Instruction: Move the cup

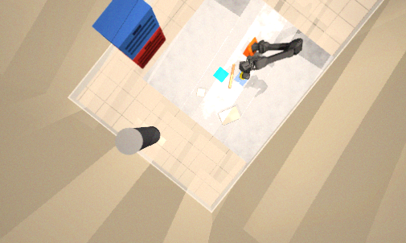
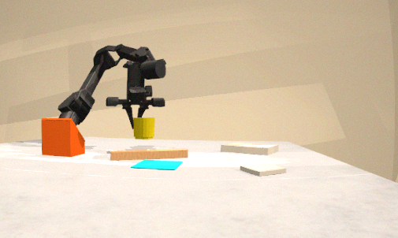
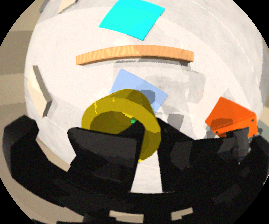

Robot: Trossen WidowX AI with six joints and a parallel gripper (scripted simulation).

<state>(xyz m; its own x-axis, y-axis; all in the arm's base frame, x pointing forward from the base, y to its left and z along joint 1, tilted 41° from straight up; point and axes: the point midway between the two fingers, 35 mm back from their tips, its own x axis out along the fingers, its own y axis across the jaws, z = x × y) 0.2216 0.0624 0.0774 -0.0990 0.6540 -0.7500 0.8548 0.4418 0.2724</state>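
The yellow cup [image 1: 242,76] [image 2: 146,128] [image 3: 153,134] hangs upright in the air above the blue pad [image 1: 239,80] [image 3: 127,81]. My gripper [image 2: 135,124] [image 3: 149,120] is shut on the cup's wall, with one finger inside the cup and one outside. A green marble [image 3: 133,121] shows inside the cup in the wrist view; the fingers hide much of the inside, so other marbles cannot be made out. The cyan pad [image 1: 220,74] [image 2: 157,165] [image 3: 133,19] lies flat and bare on the far side of the wooden bar.
The wooden bar [image 1: 231,76] [image 2: 149,154] [image 3: 135,51] lies between the two pads. An orange block [image 1: 249,48] [image 2: 57,136] [image 3: 229,116] stands beside the arm. A pale flat box [image 1: 229,115] [image 2: 247,149] and a small pale tile [image 1: 201,92] [image 2: 262,169] lie off to the other side.
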